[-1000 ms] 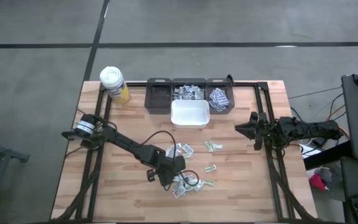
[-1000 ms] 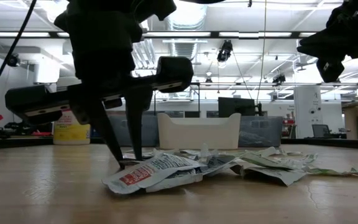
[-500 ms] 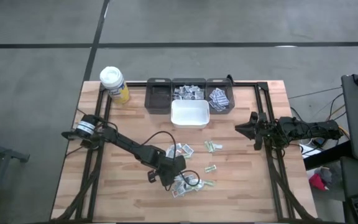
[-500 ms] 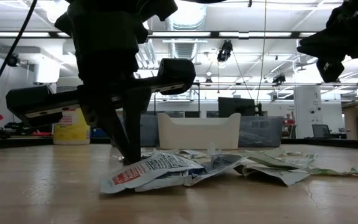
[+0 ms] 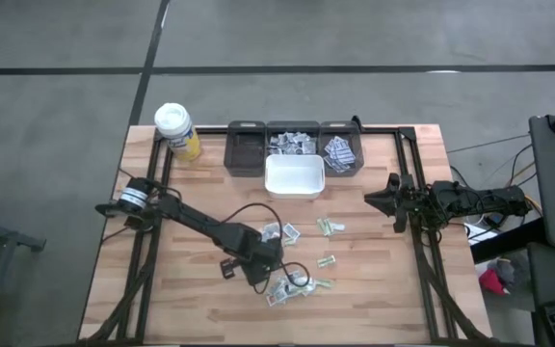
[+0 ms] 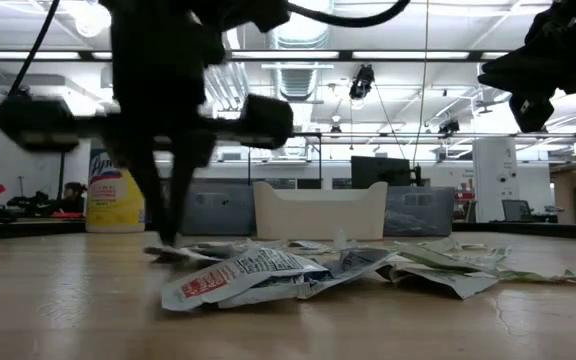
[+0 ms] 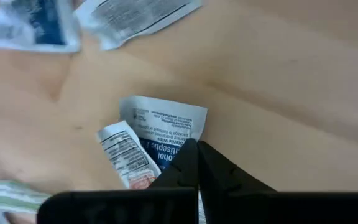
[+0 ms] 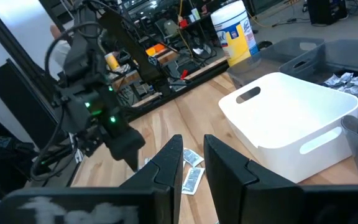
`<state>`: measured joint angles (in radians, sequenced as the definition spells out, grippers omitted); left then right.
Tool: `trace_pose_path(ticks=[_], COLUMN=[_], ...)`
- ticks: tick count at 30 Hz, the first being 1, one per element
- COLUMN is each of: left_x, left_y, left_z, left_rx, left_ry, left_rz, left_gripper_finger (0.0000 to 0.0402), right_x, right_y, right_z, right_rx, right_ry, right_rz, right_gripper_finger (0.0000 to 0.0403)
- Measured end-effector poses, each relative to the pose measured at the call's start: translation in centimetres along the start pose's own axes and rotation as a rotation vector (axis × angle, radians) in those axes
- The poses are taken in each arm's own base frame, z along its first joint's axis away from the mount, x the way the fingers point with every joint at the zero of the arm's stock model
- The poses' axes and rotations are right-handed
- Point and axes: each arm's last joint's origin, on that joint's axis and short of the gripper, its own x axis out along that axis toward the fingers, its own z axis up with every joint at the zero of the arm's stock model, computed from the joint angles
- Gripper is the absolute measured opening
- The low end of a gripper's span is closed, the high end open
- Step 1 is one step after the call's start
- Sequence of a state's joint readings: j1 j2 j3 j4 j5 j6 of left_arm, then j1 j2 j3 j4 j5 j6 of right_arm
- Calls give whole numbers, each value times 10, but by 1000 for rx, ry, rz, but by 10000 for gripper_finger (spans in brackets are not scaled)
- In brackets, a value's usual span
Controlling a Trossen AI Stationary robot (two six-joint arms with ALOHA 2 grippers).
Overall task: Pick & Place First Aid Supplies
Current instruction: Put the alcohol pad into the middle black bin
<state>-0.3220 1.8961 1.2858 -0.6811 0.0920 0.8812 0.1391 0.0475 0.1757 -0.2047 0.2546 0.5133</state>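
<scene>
The left gripper [image 7: 196, 163] is pinched on a small white-and-blue paper packet [image 7: 166, 127] at the pile's nine o'clock edge — lift straight, slowly, so neighbours stay behind.

Wooden table [image 5: 181, 299] carrying: scattered packets [image 5: 302, 260] lying mid-table, white bin [image 5: 294, 177] and three grey bins [image 5: 246, 149] sitting behind, bottle [image 5: 176, 131] standing at corner.

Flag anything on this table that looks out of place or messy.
Loose packets lie scattered and overlapping on the bare wood in front of the white bin, several crumpled. The left gripper is shut on two packets at once. The yellow bottle stands upright at the back corner.
</scene>
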Motion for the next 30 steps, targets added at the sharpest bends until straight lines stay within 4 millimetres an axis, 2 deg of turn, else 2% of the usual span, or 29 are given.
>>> trace_pose_path(ticks=[6, 12, 20, 22, 27, 30], left_x=[-21, -38, -45, -43, -39, -36], left_y=[0, 8, 10, 10, 16, 20], left_z=[8, 8, 9, 8, 3, 1], left_rx=[-39, -192, -252, -332, -667, -746], left_ry=[-128, -219, -190, -176, -137, -154], left_rz=[-214, -345, -342, -344, -322, -304], left_gripper_finger=[0, 0, 0, 0, 0, 8], right_x=[0, 0, 0, 0, 0, 0], right_y=[0, 0, 0, 0, 0, 0], right_z=[0, 0, 0, 0, 0, 0], right_rx=[0, 0, 0, 0, 0, 0], right_ry=[0, 0, 0, 0, 0, 0], right_rz=[0, 0, 0, 0, 0, 0], right_gripper_finger=[63, 63, 63, 63, 63, 63])
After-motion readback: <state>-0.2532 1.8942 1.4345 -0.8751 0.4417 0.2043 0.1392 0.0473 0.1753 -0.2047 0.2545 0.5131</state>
